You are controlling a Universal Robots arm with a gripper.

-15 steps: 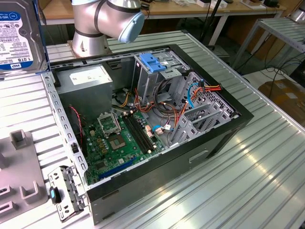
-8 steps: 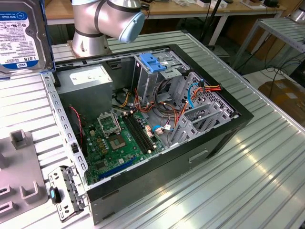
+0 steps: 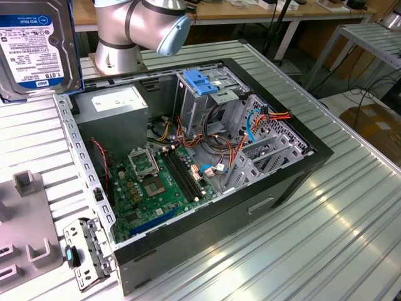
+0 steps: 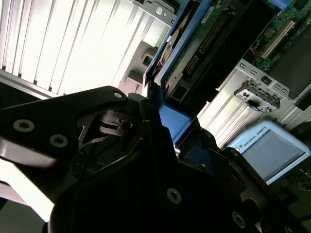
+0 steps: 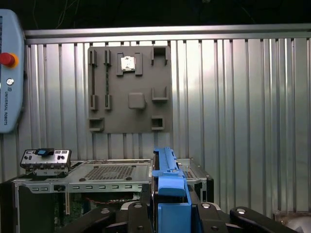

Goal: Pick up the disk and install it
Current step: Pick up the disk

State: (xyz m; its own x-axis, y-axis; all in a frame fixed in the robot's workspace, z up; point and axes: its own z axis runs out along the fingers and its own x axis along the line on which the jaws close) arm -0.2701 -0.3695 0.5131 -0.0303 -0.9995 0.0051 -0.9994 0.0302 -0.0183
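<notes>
Blue plastic rails sit clamped between the black fingers (image 5: 141, 216) of the gripper (image 5: 170, 213) in both wrist views, so I judge the jaws closed firmly on the disk (image 3: 34, 50). It hangs in the air at the exterior view's left, touching nothing else. To do this carry well, I judge that I must keep the disk square to the bay, line its rails up with the guides, and steer clear of the loose cables (image 3: 219, 135). The open computer case (image 3: 310, 160) holds a green motherboard (image 3: 150, 182), a grey power supply (image 3: 116, 103) and metal drive cages (image 3: 263, 150), with a light-blue latch plate (image 3: 199, 81) on top. I cannot tell which bay is free. On the table (image 3: 338, 238), the grey fixture plate (image 5: 146, 82) carries one small metal part (image 5: 127, 63) in a slot.
</notes>
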